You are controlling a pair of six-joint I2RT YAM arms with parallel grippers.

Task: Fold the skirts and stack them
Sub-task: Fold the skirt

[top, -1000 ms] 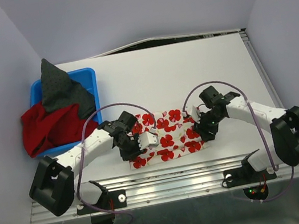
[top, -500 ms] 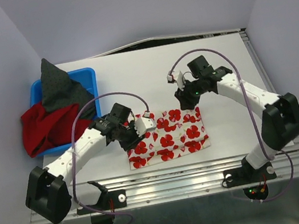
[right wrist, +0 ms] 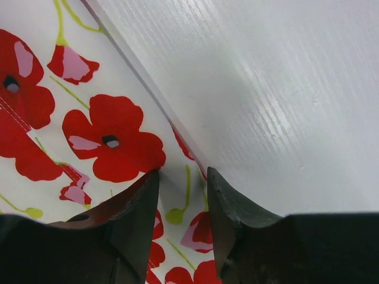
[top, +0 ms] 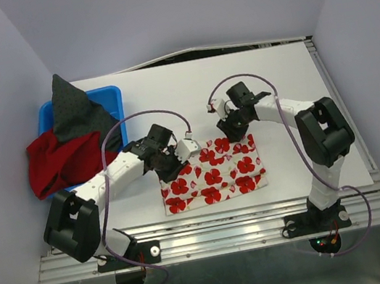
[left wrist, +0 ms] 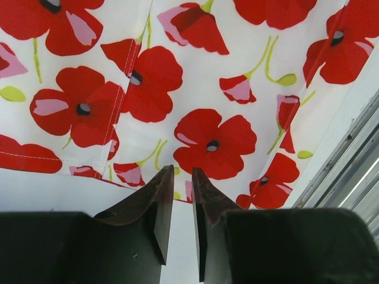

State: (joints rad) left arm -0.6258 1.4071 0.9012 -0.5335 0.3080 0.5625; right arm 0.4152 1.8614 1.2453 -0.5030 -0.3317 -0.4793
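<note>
While floral skirt (top: 214, 176) lies flat, left hand (left wrist: 182, 175) apart at edge, right hand (right wrist: 182, 173) apart over edge.

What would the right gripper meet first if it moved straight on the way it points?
The right gripper would likely meet the edge of the flowered skirt first, the white table just beside it; depth is unclear.

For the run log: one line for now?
floral skirt flat | left gripper open at far-left edge | right gripper open at far-right edge
</note>
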